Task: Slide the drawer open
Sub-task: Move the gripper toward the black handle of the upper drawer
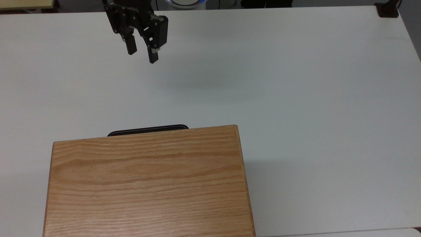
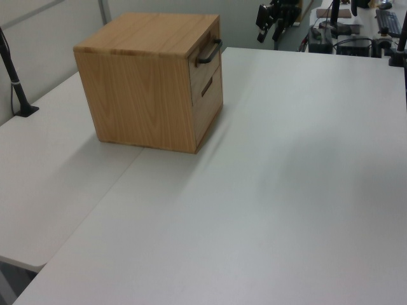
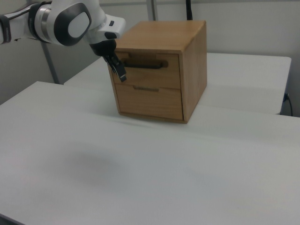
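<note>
A white bench [image 1: 296,82] fills the room's middle, with other desks and cables beyond its far edge in the left view. In the top view, my hand [image 1: 142,56] hangs above the bench near the top view's upper left, its two black fingers [image 1: 131,48] pointing down toward the cabinet and set a narrow gap apart, holding nothing. It is well apart from everything else. Further down in the top view sits the oak cabinet [image 1: 148,184], its grained top flat. The drawer [image 3: 149,64] is the upper of two in the cabinet's front, pushed in flush, and its long black handle [image 1: 148,129] juts just past the cabinet's top edge. In the right view my hand [image 3: 118,68] appears before the drawer's left end, my white arm [image 3: 65,21] reaching in from the right view's left.
</note>
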`<action>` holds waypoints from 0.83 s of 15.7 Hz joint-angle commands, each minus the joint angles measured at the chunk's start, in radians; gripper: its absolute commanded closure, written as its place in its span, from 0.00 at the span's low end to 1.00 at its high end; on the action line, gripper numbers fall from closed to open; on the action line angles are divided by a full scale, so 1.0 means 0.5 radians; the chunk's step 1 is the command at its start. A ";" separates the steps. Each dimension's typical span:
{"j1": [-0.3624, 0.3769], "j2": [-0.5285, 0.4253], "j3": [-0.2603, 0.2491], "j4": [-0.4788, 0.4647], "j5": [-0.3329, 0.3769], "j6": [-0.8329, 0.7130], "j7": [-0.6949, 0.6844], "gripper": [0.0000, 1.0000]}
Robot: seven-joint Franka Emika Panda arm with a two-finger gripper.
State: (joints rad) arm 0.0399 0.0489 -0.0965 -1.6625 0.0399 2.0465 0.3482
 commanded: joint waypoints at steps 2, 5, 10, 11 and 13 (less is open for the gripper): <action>-0.077 0.427 -0.013 0.229 0.086 0.825 1.853 0.08; -0.077 0.415 -0.010 0.223 0.083 0.801 1.706 0.00; -0.071 0.405 -0.010 0.208 0.083 0.629 1.286 0.00; -0.071 0.396 -0.010 0.208 0.083 0.580 1.191 0.00; -0.071 0.375 -0.010 0.208 0.083 0.522 1.117 0.00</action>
State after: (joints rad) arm 0.0383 0.0578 -0.0982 -1.6615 0.0530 2.0991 0.4973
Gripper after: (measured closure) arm 0.000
